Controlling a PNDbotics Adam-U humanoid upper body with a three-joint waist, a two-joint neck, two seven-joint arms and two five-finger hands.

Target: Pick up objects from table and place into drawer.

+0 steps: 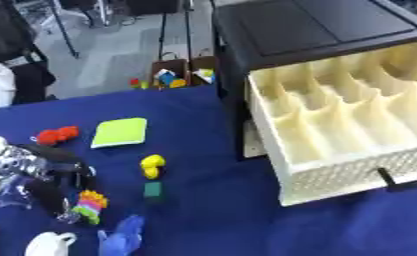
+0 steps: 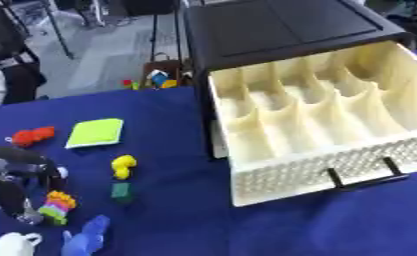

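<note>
A cream drawer (image 2: 321, 167) with several compartments stands pulled out of a black cabinet (image 2: 273, 25) on the right; the compartments look bare. On the blue table lie a yellow toy (image 1: 152, 166), a small dark green block (image 1: 153, 189), a lime green flat pad (image 1: 121, 132), a red toy (image 1: 57, 134), a multicoloured stacked toy (image 1: 91, 205), a blue figure (image 1: 122, 237) and a white cup (image 1: 50, 244). My left hand (image 1: 50, 172), black and silver, hangs low at the left with its fingers spread, just left of the multicoloured toy and holding nothing.
The drawer's black handle (image 2: 365, 175) juts toward the table's front. A clear plastic piece (image 1: 10, 197) lies under the left hand. Brown bags with toys (image 1: 172, 75) stand on the floor beyond the table's far edge.
</note>
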